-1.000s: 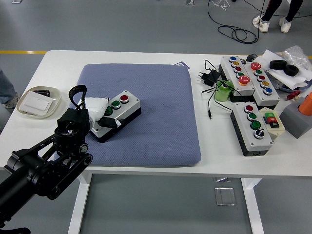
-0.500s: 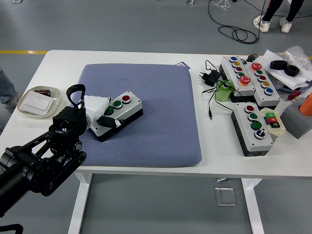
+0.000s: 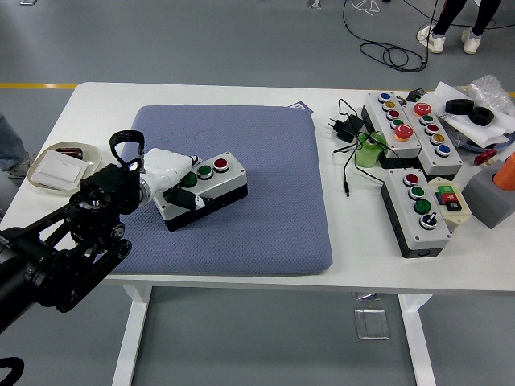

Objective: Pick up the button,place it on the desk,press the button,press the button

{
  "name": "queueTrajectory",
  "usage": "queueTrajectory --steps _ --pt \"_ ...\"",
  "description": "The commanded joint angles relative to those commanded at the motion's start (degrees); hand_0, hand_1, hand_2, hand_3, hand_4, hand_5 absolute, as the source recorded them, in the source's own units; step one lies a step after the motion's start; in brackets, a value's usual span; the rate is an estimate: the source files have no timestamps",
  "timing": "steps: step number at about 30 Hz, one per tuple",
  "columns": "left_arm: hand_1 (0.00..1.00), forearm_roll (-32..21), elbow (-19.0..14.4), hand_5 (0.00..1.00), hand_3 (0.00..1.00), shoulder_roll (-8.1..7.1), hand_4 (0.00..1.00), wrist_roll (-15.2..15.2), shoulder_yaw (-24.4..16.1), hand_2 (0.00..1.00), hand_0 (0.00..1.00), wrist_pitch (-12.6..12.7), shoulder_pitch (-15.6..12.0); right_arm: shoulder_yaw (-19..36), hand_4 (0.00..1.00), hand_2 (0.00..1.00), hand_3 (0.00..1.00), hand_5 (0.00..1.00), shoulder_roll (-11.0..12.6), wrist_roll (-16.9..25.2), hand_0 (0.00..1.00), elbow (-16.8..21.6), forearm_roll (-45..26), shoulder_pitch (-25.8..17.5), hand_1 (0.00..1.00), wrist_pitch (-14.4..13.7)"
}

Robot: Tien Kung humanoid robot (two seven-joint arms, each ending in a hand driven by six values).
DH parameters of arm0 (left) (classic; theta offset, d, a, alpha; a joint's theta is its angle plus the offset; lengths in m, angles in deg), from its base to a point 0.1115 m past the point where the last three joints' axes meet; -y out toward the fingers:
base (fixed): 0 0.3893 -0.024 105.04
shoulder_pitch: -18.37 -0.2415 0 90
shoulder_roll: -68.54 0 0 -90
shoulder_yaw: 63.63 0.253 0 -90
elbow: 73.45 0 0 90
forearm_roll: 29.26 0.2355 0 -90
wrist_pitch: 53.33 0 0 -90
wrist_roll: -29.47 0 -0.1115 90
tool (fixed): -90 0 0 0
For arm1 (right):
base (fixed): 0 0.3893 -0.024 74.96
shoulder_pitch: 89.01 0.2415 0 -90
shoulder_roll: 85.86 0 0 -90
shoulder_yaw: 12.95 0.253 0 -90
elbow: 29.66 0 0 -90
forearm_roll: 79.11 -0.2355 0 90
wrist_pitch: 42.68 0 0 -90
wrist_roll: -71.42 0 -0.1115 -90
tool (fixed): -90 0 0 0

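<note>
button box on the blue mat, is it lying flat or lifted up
Cannot tell for sure. The button box sits over the blue mat, buttons facing up, with the left hand gripping its near end; any gap underneath is not visible.

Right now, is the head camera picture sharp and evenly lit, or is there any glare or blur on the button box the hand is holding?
Head view: even, soft light, only faint shadows under the blue pad; the button box is sharp, its coloured buttons clear; the left hand gripping it looks bright white, slightly washed out; no motion blur; the table edges bow slightly.
</note>
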Motion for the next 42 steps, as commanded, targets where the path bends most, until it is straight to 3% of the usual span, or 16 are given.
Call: queueTrajectory --steps 9,15,23,28,35,42 --pt "0.138 0.00 1.34 0.002 0.274 -1.86 0.276 7.35 0.30 0.145 0.227 3.99 0.99 0.23 0.307 0.614 0.565 0.234 -0.08 -0.05 0.634 0.00 0.18 0.01 0.453 -0.02" --pt "0.146 0.00 2.07 0.002 0.270 -3.31 0.265 14.59 0.60 0.144 0.230 9.41 2.25 0.18 0.307 0.615 0.565 0.235 -0.08 -0.09 0.635 0.00 0.21 0.04 0.453 0.03" --pt "0.140 0.00 3.60 0.002 0.272 -4.15 0.261 20.74 3.46 0.143 0.230 14.93 3.60 0.24 0.307 0.614 0.565 0.235 -0.09 -0.13 0.634 0.00 0.43 0.04 0.452 0.10" --pt "0.136 0.00 5.10 0.002 0.267 -4.18 0.245 23.38 5.27 0.142 0.232 17.62 4.32 0.41 0.307 0.615 0.565 0.236 -0.11 -0.14 0.635 0.00 0.65 0.02 0.453 0.10" --pt "0.135 0.00 6.57 0.002 0.267 -4.58 0.250 24.31 8.77 0.142 0.235 19.19 5.71 0.53 0.305 0.615 0.565 0.236 -0.11 -0.19 0.635 0.00 0.92 0.07 0.453 0.17" --pt "0.140 0.00 8.36 0.002 0.269 -4.63 0.254 25.13 12.47 0.145 0.239 23.34 7.45 0.45 0.305 0.615 0.564 0.237 -0.15 -0.26 0.635 0.00 1.17 0.14 0.453 0.33"
